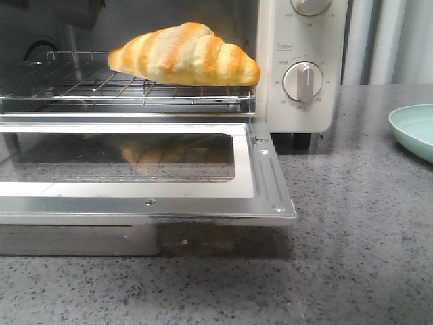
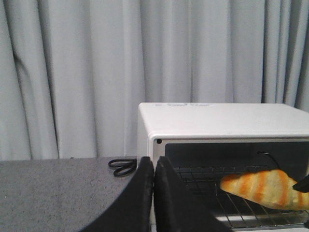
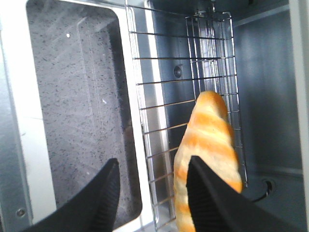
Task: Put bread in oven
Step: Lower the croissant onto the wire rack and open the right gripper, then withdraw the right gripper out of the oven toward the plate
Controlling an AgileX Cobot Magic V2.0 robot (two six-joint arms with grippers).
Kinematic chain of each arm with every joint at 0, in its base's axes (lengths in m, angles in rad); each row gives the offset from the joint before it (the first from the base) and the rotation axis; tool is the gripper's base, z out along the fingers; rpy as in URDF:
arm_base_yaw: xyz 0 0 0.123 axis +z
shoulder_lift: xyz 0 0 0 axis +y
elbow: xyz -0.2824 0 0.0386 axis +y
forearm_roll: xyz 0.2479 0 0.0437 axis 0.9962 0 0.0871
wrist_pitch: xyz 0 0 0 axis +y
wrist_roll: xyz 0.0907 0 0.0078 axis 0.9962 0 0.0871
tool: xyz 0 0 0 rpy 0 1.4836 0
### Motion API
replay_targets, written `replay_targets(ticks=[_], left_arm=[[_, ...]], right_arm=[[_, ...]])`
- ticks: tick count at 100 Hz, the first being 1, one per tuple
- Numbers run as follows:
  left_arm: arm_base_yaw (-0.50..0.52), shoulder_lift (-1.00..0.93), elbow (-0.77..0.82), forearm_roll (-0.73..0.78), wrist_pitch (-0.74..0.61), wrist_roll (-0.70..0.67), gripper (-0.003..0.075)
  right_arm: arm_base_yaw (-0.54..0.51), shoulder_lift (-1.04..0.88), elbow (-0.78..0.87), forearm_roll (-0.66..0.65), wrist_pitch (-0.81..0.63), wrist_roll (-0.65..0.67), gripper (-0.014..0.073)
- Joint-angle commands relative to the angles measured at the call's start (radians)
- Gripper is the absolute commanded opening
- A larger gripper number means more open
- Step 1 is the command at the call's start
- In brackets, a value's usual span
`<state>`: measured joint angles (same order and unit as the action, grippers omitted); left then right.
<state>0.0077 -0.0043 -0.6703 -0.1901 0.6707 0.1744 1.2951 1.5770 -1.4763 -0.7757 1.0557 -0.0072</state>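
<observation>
The bread [image 1: 186, 54] lies on the steel wire rack [image 1: 101, 88] inside the cream-white oven [image 1: 301, 108], near the rack's front right. The oven door [image 1: 135, 203] is folded down flat. A gripper shows at the top left of the front view. My right gripper [image 3: 152, 162] is open and empty at the oven's mouth. One finger [image 3: 207, 193] stands in front of the bread [image 3: 207, 140], the other over the door glass [image 3: 77, 96]. My left gripper [image 2: 153, 159] is shut and empty, in front of the oven's [image 2: 217, 121] left edge; the bread [image 2: 263, 188] shows there too.
A pale green plate [image 1: 414, 128] sits at the right edge of the speckled grey counter [image 1: 352, 257]. A black coiled cable [image 2: 121, 166] lies left of the oven. Grey curtains [image 2: 72, 72] hang behind. The open door juts forward over the counter.
</observation>
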Motion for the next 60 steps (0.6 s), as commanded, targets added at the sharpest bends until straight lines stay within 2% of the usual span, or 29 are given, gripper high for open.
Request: replay_targets(ticks=[1, 12, 27, 48, 60], left_arm=[[0.032, -0.029, 0.021, -0.045, -0.091, -0.005, -0.0021], [0.04, -0.029, 0.087, -0.105, -0.167, 0.002, -0.0021], [0.04, -0.029, 0.194, -0.166, -0.266, 0.08, -0.0021], [0.04, -0.029, 0.317, -0.186, -0.397, 0.082, -0.0022], [0.04, -0.029, 0.374, -0.185, -0.461, 0.127, -0.0021]], right_arm=[[0.012, -0.076, -0.039, -0.046, 0.032, 0.017, 0.0283], [0.016, -0.131, -0.039, -0.027, 0.055, 0.045, 0.0284], [0.016, -0.218, -0.039, -0.019, 0.12, 0.045, 0.0284], [0.016, -0.337, -0.039, -0.019, 0.244, 0.045, 0.0284], [0.016, -0.407, -0.039, -0.014, 0.249, 0.047, 0.0284]])
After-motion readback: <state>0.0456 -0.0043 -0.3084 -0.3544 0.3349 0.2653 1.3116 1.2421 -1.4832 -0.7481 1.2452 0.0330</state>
